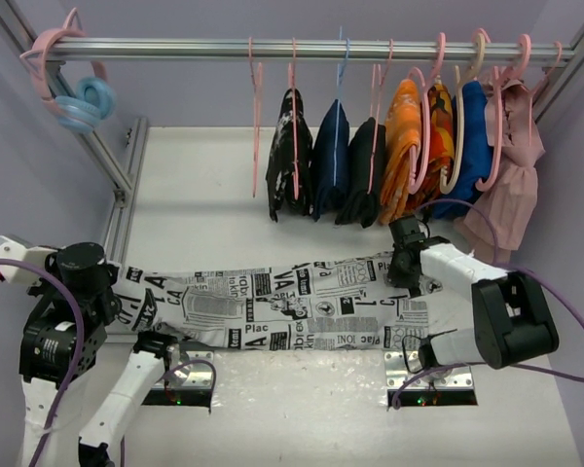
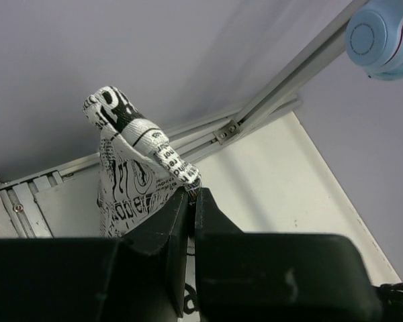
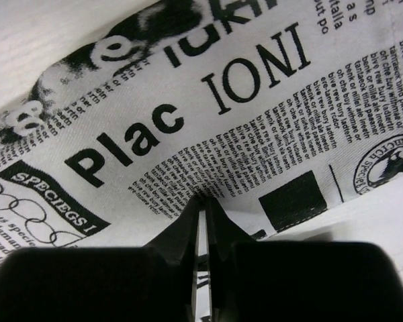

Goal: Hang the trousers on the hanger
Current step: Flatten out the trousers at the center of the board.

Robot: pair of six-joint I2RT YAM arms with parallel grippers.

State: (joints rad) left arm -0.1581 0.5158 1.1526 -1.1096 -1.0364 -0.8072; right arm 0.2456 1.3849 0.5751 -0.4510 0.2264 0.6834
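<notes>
Status: early days. The trousers (image 1: 292, 300) are stretched out in a long strip across the counter (image 1: 214, 185), held at both ends (resting on it or just off it, I can't tell). The left fingers (image 2: 188, 202) are pinched tight on one end, with a tuft of cloth poking up past the tips. The right fingers (image 3: 195, 213) are squeezed together on a fold at the other end. So grabbing and spreading look done. What's left is basically the whole point. The hanger (image 1: 257, 126) hangs bare on the rail (image 1: 273, 47) at the back, well apart from the trousers, with nothing draped over it yet. My guess is the cloth has to go up there and over its bar.
</notes>
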